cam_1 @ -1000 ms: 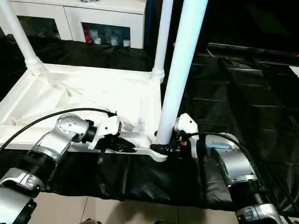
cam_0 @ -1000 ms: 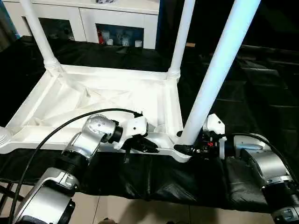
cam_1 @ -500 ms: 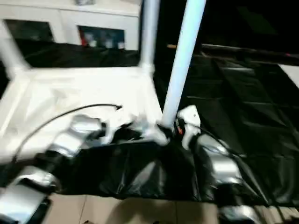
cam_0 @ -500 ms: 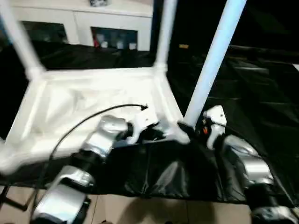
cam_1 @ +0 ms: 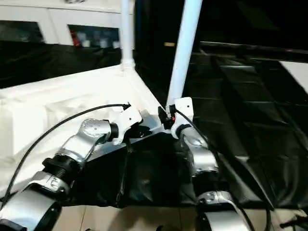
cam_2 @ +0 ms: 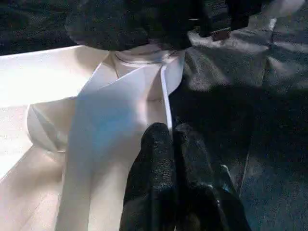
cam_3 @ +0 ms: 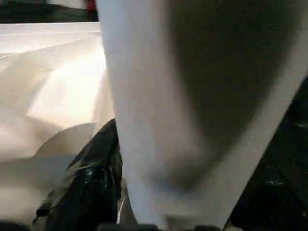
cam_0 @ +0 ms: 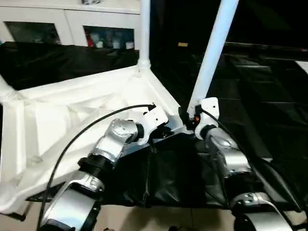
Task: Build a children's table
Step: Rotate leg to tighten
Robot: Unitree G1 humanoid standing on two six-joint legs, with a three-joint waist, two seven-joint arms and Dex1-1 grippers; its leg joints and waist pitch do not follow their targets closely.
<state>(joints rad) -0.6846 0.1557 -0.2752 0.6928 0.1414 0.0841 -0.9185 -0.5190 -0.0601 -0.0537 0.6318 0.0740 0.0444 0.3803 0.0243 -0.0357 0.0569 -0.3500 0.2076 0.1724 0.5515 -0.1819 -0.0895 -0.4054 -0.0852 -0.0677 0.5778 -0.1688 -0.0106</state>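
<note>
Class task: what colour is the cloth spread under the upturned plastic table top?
Black cloth, clearest in the left eye view.

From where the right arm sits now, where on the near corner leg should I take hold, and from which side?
Grip the near corner leg low on its round shaft, just above the socket in the table top. Come from the robot's side, where the right tool already sits. The tube is slim and leans away, so a low hold probably steadies it best.
</note>
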